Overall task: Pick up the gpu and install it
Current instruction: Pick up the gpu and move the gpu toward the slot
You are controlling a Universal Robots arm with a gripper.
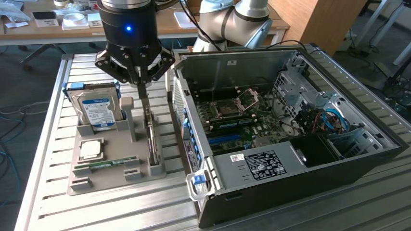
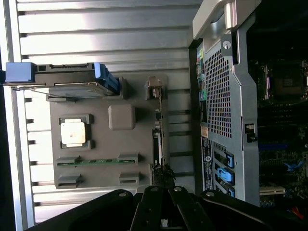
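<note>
Arm point(image 1: 222, 21) overhead, hand point(image 1: 140, 84) pointing straight down, fingers point(image 1: 137, 77) clamped on gpu point(image 1: 149, 134).

The exterior view looks steeply down from close by; the wrist view looks straight down. Both share the grey plastic parts tray point(image 1: 110, 182) and open black computer case point(image 1: 282, 190).

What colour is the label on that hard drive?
Blue and white; the label shows best in the exterior view.

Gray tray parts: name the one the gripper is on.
The gpu, the thin dark card standing on edge beside the computer case; the gripper is shut on it. The hard drive, processor and memory stick sit apart.
</note>
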